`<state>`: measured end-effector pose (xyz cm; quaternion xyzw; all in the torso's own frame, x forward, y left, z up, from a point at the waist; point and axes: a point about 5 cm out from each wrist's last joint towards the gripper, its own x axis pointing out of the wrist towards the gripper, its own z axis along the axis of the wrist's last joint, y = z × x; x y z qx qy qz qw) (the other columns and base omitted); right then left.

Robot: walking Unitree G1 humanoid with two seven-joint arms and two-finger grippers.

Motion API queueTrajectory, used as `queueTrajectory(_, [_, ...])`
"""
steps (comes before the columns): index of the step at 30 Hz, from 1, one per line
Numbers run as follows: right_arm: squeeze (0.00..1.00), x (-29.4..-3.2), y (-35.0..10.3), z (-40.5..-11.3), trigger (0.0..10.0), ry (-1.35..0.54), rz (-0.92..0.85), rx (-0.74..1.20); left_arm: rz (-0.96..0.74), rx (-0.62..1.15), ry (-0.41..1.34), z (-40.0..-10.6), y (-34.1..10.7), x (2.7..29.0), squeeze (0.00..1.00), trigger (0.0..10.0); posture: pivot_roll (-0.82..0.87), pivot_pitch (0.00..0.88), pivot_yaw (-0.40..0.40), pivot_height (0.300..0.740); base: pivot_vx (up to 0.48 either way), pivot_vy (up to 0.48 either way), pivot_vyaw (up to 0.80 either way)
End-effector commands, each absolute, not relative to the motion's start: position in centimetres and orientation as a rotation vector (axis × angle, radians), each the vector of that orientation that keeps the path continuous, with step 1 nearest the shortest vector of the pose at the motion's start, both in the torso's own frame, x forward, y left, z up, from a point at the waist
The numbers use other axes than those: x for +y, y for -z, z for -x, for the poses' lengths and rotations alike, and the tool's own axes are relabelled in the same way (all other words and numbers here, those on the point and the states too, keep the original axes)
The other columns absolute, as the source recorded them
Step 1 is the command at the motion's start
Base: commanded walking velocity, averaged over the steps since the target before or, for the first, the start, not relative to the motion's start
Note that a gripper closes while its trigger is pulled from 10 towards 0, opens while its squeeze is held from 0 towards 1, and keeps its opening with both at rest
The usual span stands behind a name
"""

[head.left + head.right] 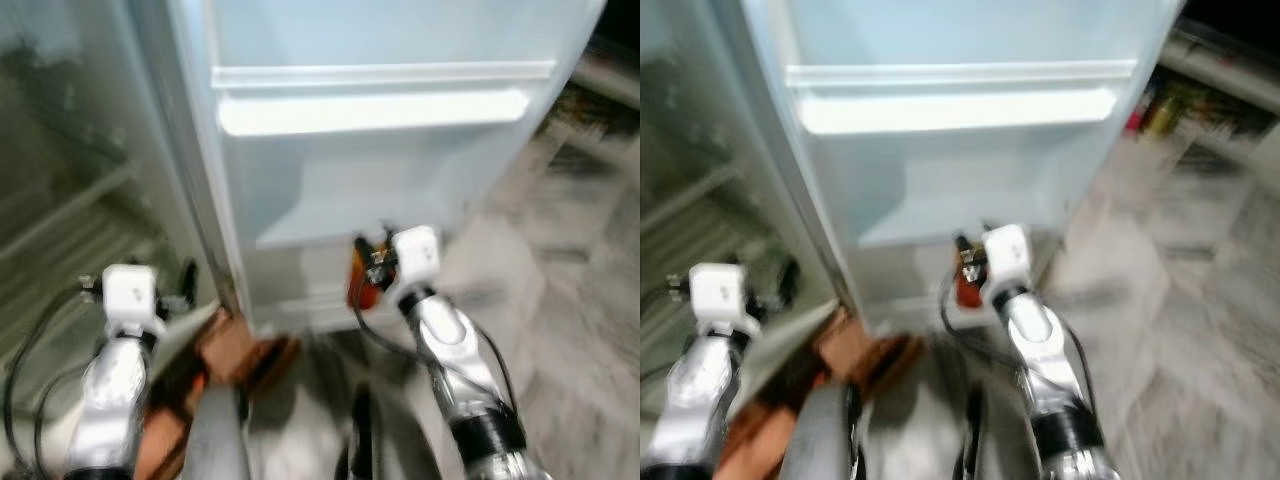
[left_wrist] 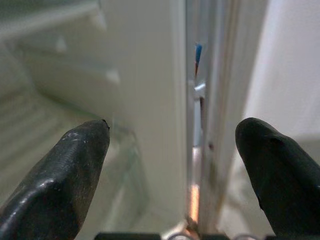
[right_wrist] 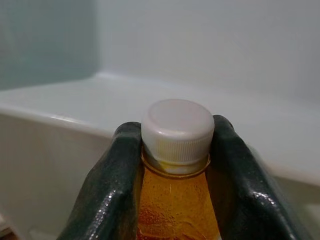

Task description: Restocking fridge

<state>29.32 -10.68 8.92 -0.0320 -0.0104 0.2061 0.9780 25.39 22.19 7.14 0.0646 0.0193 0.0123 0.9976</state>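
Before the open fridge door shelf, right gripper fingers clasp an upright bottle; left gripper fingers wide.

Amber bottle, white cap, before fridge door shelf.

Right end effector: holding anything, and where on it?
Yes: the right end effector grips a bottle of orange liquid at the neck, just under its white cap.

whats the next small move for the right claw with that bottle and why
Probably lift the bottle slightly and ease it forward over the door shelf. The right claw grips it at the neck under the white cap, and the shelf's white rim lies just ahead.
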Motion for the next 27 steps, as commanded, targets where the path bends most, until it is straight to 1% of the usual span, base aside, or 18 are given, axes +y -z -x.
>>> queueTrajectory(1, [0.00, -11.8, -9.9, -29.9, 10.0, -0.376, 0.083, -0.056, -0.118, 0.040, 0.008, -25.3, -6.9, 21.1, 0.00, 10.0, 0.07, 0.085, -0.050, 0.611, 0.000, 0.000, 0.00])
queueTrajectory(9, [0.00, -12.3, -9.6, -30.2, 10.0, -0.358, 0.107, -0.045, -0.123, 0.040, 0.007, -25.0, -7.2, 21.2, 0.00, 10.0, 0.09, 0.112, -0.054, 0.611, 0.000, 0.000, 0.00])
queueTrajectory(16, [0.00, -12.0, -9.5, -31.2, 10.0, -0.371, 0.126, -0.038, -0.144, 0.059, 0.003, -23.2, -7.3, 22.0, 0.00, 10.0, 0.14, 0.177, -0.055, 0.577, 0.000, 0.000, 0.00])
queueTrajectory(18, [0.00, -11.6, -9.7, -31.7, 10.0, -0.385, 0.152, -0.057, -0.155, 0.065, -0.003, -22.5, -7.5, 22.3, 0.00, 10.0, 0.15, 0.191, -0.058, 0.563, 0.000, 0.000, 0.00])
queueTrajectory(19, [0.00, -11.6, -9.7, -31.7, 10.0, -0.385, 0.152, -0.057, -0.155, 0.065, -0.003, -22.5, -7.5, 22.3, 0.00, 10.0, 0.15, 0.191, -0.058, 0.563, 0.000, 0.000, 0.00])
queueTrajectory(22, [0.00, -11.2, -10.2, -32.4, 10.0, -0.399, 0.169, -0.089, -0.166, 0.072, -0.027, -22.0, -7.6, 22.7, 0.00, 10.0, 0.16, 0.201, -0.060, 0.563, 0.000, 0.000, 0.00])
queueTrajectory(27, [0.00, -11.3, -12.5, -35.0, 10.0, -0.375, 0.198, -0.162, -0.177, 0.074, -0.037, -20.9, -8.3, 23.1, 0.00, 10.0, 0.23, 0.240, -0.068, 0.563, 0.000, 0.000, 0.00])
